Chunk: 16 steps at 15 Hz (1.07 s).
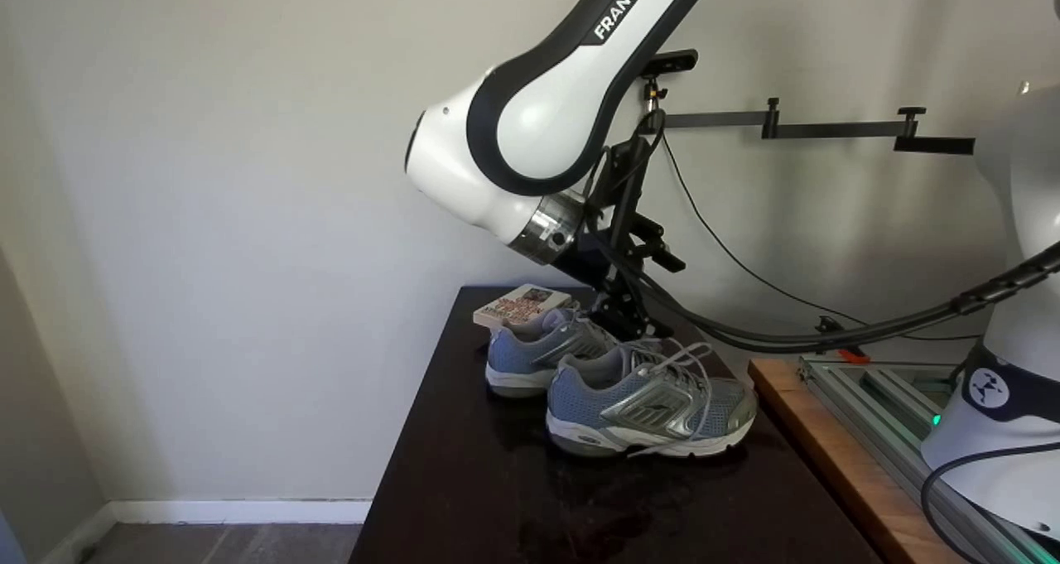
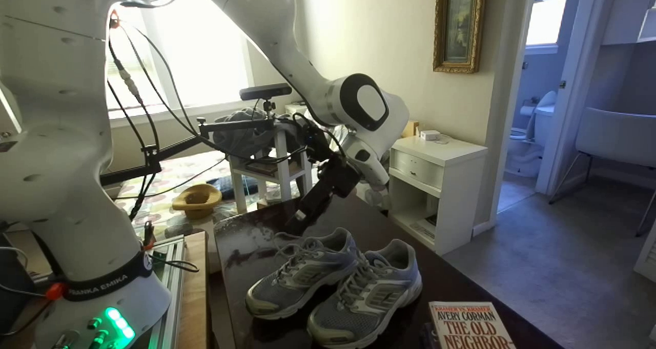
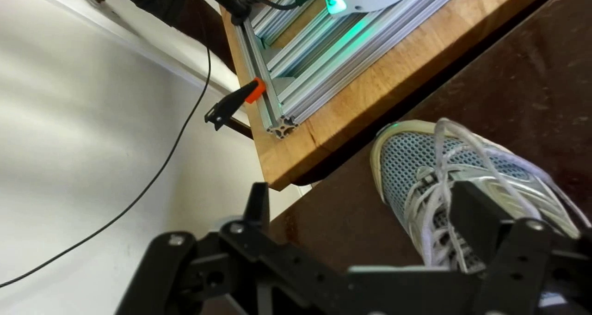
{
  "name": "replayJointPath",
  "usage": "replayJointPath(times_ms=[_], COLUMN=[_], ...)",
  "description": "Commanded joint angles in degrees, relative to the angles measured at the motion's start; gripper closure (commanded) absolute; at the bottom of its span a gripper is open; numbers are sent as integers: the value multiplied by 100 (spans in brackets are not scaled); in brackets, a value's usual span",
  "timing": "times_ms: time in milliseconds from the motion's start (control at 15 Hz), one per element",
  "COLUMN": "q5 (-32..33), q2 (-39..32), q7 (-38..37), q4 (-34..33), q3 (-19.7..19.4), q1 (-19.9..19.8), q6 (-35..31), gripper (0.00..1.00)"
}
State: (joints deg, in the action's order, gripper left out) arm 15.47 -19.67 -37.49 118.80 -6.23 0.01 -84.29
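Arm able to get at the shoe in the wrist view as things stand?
Likely yes: the gripper stands open, one finger overlaps the shoe in that view, and nothing visible blocks the way.

I see shoes (image 2: 302, 275) in mesh cloth with shiny panels (image 1: 658, 411), their laces (image 3: 430, 218) woven cloth. My gripper (image 3: 365, 213) looks matt, its screws (image 3: 237, 228) metal; my arm (image 1: 542, 121), smooth plastic. The table (image 1: 464, 481) is glossy, the book (image 2: 469, 326) paper, the board (image 3: 367, 93) grained wood, the rails (image 3: 333, 77) dull metal.
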Motion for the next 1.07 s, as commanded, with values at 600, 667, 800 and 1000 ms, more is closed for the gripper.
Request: replayJointPath(times_ms=[600,667,800,1000], q5=[455,473,422,276], q2=[130,132,143,147], q7=[48,57,87,154], q4=[737,774,805,798], q3=[92,108,154,214], q1=[220,231,241,231], q6=[-535,-550,-526,-475], gripper=[0,0,0,0])
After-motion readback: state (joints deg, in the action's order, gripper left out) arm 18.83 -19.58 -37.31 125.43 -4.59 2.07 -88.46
